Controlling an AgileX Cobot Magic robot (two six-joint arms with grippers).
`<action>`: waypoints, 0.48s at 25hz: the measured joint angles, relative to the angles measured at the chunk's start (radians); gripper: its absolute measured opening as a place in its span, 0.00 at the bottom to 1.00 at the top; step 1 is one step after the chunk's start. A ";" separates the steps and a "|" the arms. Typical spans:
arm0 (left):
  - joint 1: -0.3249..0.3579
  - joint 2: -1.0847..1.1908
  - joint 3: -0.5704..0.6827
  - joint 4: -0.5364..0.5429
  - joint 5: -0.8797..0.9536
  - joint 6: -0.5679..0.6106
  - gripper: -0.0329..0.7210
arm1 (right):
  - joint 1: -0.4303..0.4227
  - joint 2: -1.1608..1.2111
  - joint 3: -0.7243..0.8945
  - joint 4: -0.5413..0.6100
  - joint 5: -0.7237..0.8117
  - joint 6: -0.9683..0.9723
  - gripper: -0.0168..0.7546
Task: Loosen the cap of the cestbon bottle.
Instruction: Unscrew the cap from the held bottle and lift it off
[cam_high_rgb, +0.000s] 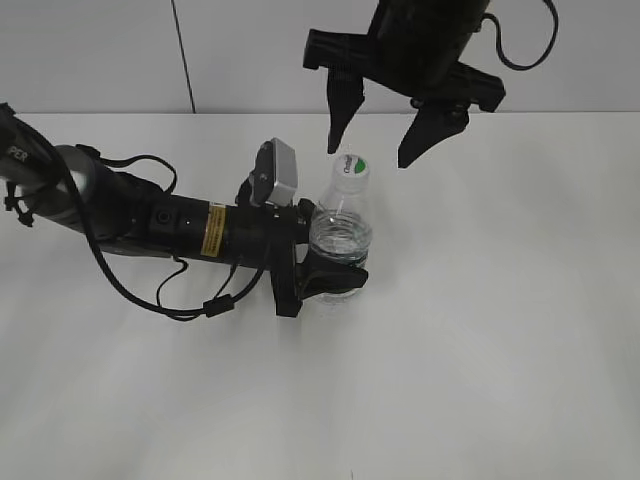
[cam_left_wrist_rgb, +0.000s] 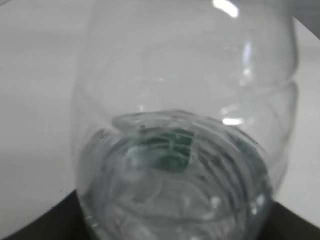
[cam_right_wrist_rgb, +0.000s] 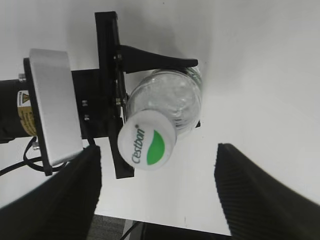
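The cestbon bottle (cam_high_rgb: 341, 232) stands upright on the white table, clear, with water in its lower part. My left gripper (cam_high_rgb: 332, 277) is shut on its body from the left, one black finger (cam_right_wrist_rgb: 155, 60) lying across the near side. In the left wrist view the bottle (cam_left_wrist_rgb: 185, 125) fills the frame. The white cap (cam_high_rgb: 352, 166) with its green mark sits on the neck. My right gripper (cam_high_rgb: 372, 152) hangs open just above it, one finger on each side, touching nothing. From the right wrist the cap (cam_right_wrist_rgb: 147, 146) lies between the open fingers (cam_right_wrist_rgb: 57, 197), nearer the left one.
The left arm (cam_high_rgb: 150, 215) with its cables stretches across the table from the left edge. Its wrist camera (cam_high_rgb: 277, 172) stands close beside the bottle's neck. A pale wall rises behind the table's far edge (cam_high_rgb: 560, 112).
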 joint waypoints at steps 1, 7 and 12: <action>0.000 0.000 0.000 0.000 0.000 0.000 0.59 | 0.002 0.001 0.000 0.000 0.000 0.000 0.72; 0.000 0.000 0.000 -0.001 0.002 0.001 0.59 | 0.026 0.045 -0.030 -0.001 0.002 -0.012 0.72; 0.000 -0.001 0.000 -0.003 0.003 0.001 0.59 | 0.027 0.051 -0.034 -0.023 0.001 -0.015 0.72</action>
